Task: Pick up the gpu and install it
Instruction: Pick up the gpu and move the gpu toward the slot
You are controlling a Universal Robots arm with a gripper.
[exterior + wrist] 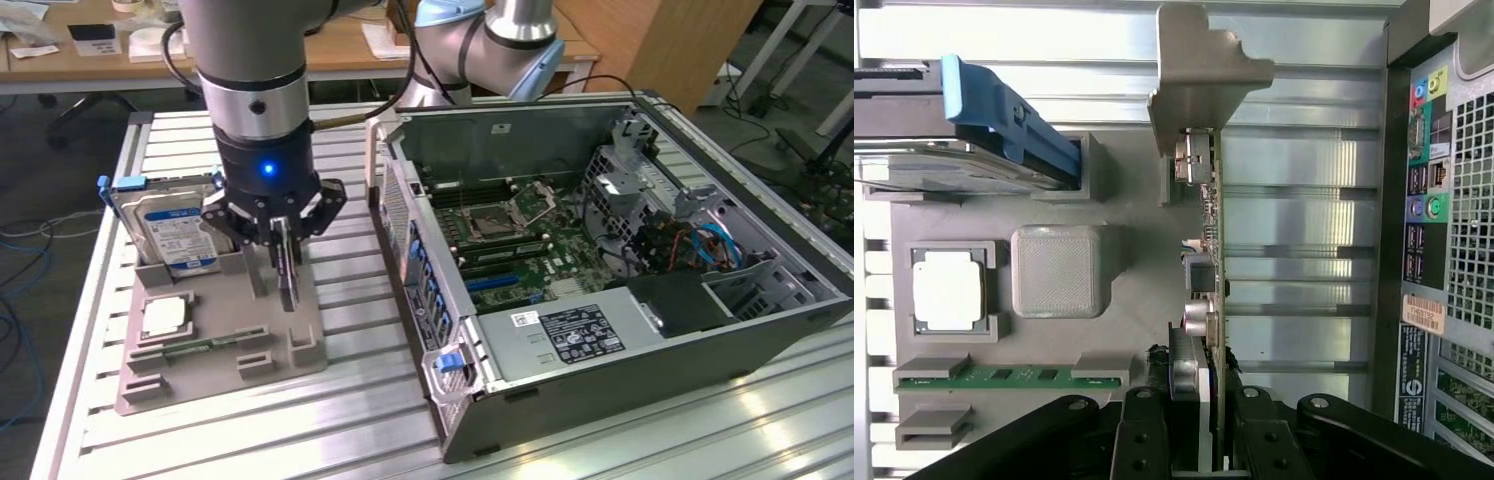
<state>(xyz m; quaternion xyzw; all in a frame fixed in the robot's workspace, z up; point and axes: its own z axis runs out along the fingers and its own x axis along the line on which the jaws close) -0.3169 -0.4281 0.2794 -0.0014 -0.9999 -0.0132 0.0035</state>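
The black gripper [1199, 405] is pinching the thin dark gpu card with its silvery bracket [1202, 262] edge-on above the grey plastic holder [267, 350]. The card is hanging at the exterior view's left of the open grey computer case [587, 420], so installing is remaining

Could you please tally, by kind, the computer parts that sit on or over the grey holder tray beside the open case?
hard drive: 1
processor chip: 1
memory stick: 1
gpu: 1, gripped by the claw
Total: 4
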